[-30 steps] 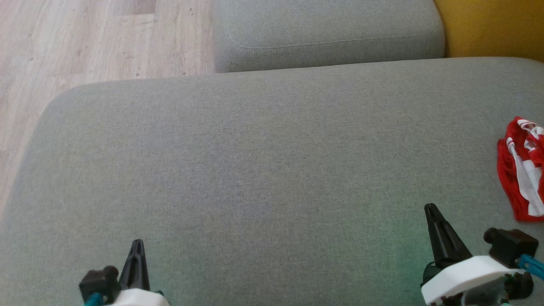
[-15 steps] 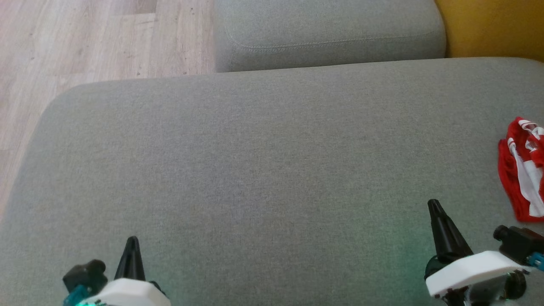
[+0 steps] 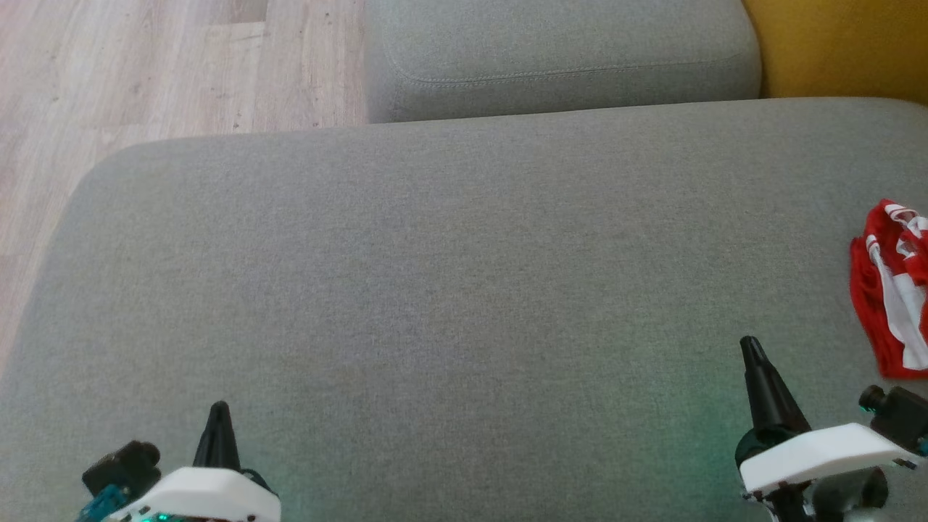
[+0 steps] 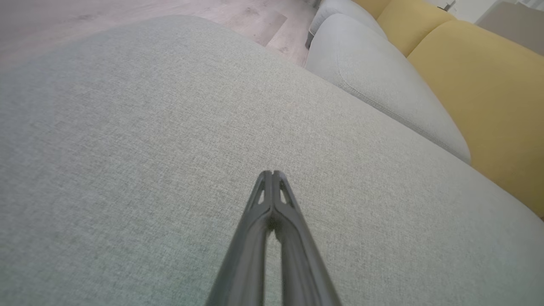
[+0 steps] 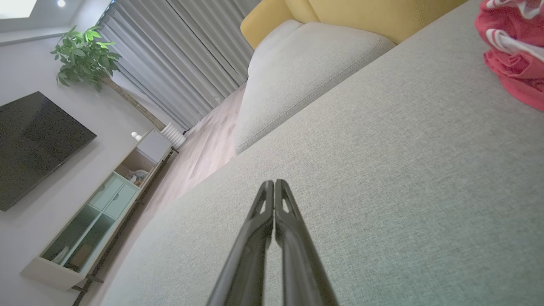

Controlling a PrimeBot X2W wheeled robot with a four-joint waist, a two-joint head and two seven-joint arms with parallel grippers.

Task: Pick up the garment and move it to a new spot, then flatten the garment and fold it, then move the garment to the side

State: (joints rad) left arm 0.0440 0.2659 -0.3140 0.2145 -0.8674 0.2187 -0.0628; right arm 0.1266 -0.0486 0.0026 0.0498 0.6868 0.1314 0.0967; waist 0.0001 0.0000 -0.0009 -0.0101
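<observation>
Spanning the ground beneath the left gripper [image 3: 217, 407] and the right gripper [image 3: 750, 342], the broad grey seat cushion [image 3: 464, 275] is the largest element. A smaller grey cushion [image 3: 558, 58] abuts its far edge, ahead of both fingertips. Pale wooden floor [image 3: 145, 72] lies ahead and to the left of the left gripper, and a yellow cushion [image 3: 841, 43] lies ahead and to the right of the right gripper. The garment [image 3: 890, 290], a crumpled red-and-white piece, rests on the seat cushion to the right of and slightly ahead of the right gripper, near it but apart. It is well apart from the left gripper. In the right wrist view the garment [image 5: 514, 63] sits up and to the right of the fingertips. Each gripper's two dark fingers [image 4: 253, 242] meet at their tips, closed together on nothing.
</observation>
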